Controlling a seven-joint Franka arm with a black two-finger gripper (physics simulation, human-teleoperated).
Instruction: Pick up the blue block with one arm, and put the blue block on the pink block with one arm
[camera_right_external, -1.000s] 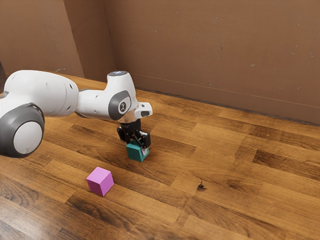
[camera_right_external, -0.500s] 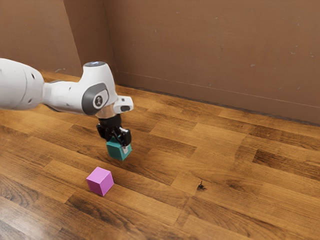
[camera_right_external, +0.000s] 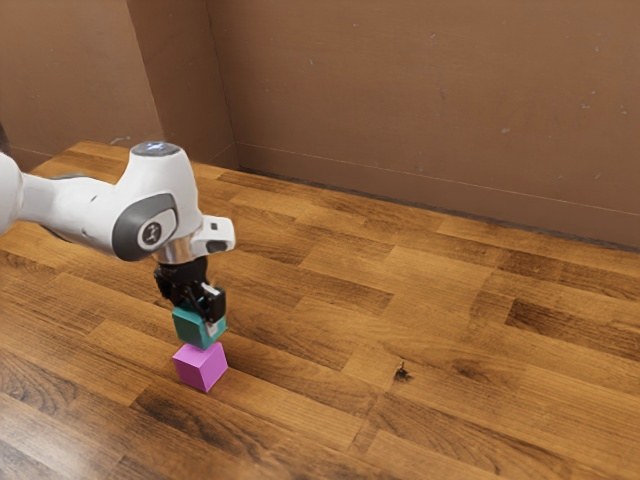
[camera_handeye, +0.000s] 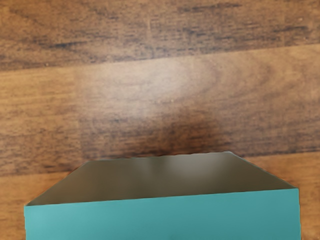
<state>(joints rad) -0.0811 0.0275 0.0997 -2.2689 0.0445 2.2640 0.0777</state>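
While end effector (camera_right_external: 198, 311) clamps blue block (camera_right_external: 195, 329), pink block (camera_right_external: 199, 366) sits beneath.

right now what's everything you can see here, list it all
blue block: 1, teal-blue, held directly over the pink block; whether the two touch is hard to tell
pink block: 1, pink, on the wood surface under the blue block
dark speck: 1, black, on the wood toward the exterior view's right of the blocks
wood surface: 1, brown planks, under everything
back wall: 1, brown, behind the wood surface
arm: 1, white and grey, coming in from the exterior view's left
jaws: 1 pair, black, pointing down, shut on the blue block from two sides
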